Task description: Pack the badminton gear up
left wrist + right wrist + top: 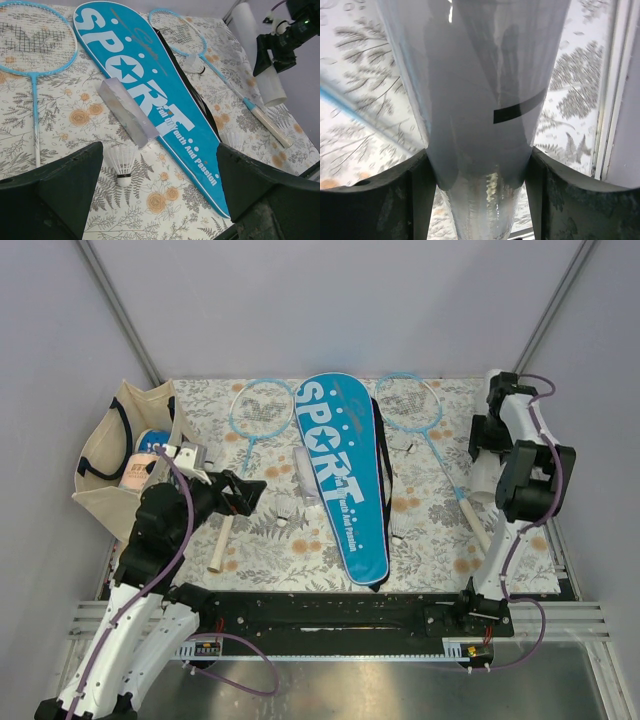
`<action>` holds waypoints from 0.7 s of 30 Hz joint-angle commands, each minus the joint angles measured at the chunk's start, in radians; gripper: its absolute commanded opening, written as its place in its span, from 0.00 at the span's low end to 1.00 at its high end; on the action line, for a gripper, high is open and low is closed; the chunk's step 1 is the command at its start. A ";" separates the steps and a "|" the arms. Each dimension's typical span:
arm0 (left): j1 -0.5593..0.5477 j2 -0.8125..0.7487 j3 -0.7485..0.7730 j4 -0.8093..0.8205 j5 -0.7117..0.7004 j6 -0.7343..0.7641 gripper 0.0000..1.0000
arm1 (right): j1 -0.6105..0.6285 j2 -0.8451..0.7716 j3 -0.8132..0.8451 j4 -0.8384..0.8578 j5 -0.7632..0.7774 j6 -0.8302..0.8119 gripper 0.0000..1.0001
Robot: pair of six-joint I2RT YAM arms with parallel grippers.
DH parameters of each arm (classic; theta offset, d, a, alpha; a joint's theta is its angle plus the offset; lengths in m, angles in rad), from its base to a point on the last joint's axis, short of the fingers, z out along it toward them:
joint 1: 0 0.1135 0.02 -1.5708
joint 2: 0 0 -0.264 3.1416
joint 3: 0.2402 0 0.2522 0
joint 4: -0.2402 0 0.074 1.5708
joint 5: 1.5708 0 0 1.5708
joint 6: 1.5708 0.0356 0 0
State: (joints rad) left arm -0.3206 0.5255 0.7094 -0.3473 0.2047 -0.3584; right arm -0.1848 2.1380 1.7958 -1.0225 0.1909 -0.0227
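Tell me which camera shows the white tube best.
Left wrist: the white tube shows most of its length, leaning at the frame's right. Right wrist gives only a close-up of its wall between the right gripper's fingers; top external shows a short stretch beside the right arm.

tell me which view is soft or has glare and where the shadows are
right wrist: tube sits so close it looks soft, with a bright glint near the top and dark shadows down it; left wrist: cover and shuttlecock crisp, end effector fingers dark and blurred; top view: even light, faint shadows
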 commanded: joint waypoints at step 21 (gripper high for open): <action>0.000 0.060 0.032 0.168 0.240 -0.154 0.97 | 0.536 -1.075 -0.900 0.921 -0.617 0.562 0.40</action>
State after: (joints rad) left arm -0.3206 0.5659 0.7059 -0.3187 0.3126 -0.4480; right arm 0.2340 1.1866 0.9443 -0.4042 -0.2825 0.3923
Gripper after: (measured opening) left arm 0.973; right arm 0.700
